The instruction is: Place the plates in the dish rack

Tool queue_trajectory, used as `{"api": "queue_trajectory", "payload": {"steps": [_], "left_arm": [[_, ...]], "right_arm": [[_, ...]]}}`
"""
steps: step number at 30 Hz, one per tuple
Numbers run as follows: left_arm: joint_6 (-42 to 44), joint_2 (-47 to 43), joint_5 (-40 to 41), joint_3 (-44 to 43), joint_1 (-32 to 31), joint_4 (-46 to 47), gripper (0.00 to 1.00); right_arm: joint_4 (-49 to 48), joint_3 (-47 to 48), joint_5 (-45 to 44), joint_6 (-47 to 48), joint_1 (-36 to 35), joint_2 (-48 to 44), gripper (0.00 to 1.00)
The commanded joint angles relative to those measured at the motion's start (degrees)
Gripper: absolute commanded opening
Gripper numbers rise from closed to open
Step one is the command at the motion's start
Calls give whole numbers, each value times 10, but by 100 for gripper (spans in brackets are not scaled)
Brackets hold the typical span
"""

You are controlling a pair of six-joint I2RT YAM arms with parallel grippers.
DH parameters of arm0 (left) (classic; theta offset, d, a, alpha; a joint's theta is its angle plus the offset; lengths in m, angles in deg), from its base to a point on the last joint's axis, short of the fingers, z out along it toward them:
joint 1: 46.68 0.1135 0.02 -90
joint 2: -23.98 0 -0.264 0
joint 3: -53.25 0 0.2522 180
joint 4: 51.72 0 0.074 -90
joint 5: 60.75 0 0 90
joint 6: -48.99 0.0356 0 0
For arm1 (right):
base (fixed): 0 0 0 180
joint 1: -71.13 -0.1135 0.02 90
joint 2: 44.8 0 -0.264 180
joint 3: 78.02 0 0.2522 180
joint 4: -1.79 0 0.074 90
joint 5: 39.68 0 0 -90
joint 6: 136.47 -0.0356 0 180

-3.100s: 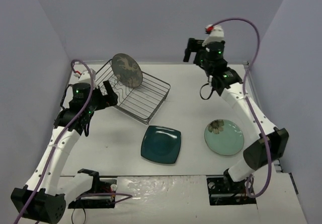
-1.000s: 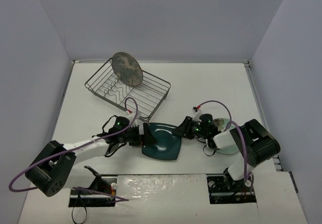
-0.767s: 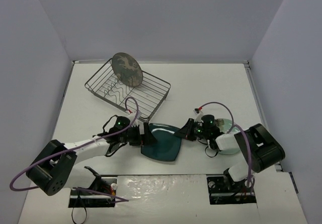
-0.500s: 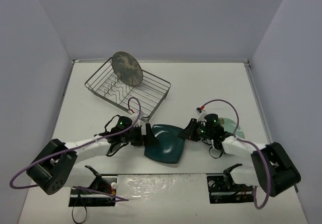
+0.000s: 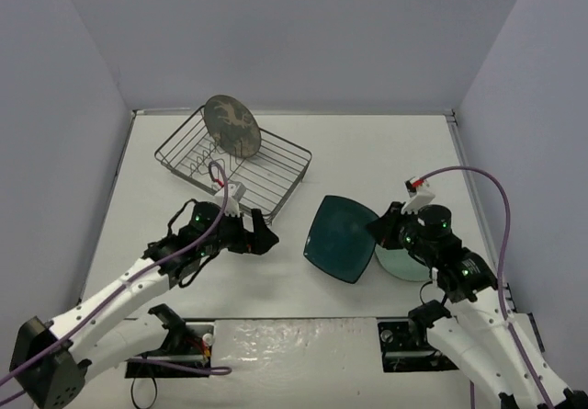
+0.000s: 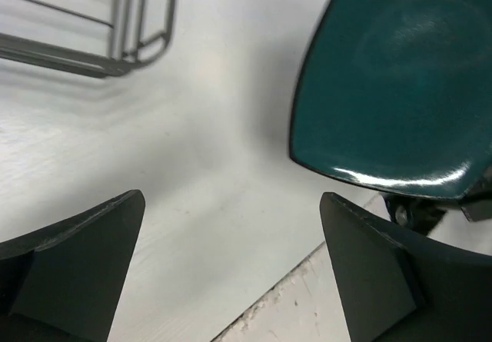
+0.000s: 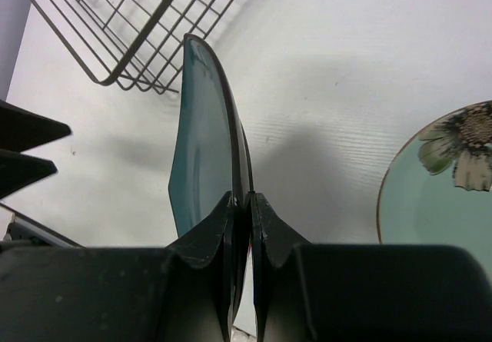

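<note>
Since half a second ago my right arm has swung back toward its own side, taking the square teal plate point(image 5: 340, 239) with it, and my left arm has pulled away from the plate's other edge. The plate is now raised and tilted steeply, with its dished face turned toward my left arm. I cannot tell whether its lowest corner touches the table point(image 5: 386, 152).

My right gripper point(image 7: 240, 219) is clamped on that plate's rim. One finger presses each face of the thin edge, with no gap showing between pad and glaze. My left gripper point(image 6: 231, 280) stands wide, with nothing between its fingers. From its wrist the teal plate sits ahead and to the right, apart from both fingertips, and throws a soft shadow on the white surface.

The dish rack point(image 5: 276, 175) sits on the far left part of the table, and my left gripper hangs just in front of its near corner. The round grey-brown plate point(image 5: 231, 127) stands on edge at the rack's far end, leaning against the wires. The mint-green plate point(image 7: 438, 180) lies flat on the table to the right of my right gripper. Its flower mark is in view from that wrist. From above it is mostly hidden behind my right arm.
</note>
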Motion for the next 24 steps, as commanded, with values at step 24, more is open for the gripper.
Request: {"api": "queue_trajectory", "payload": {"steps": [24], "left_arm": [[-32, 0, 206, -167, 220, -233, 97]], "right_arm": [[-312, 641, 71, 474, -112, 587, 0]]}}
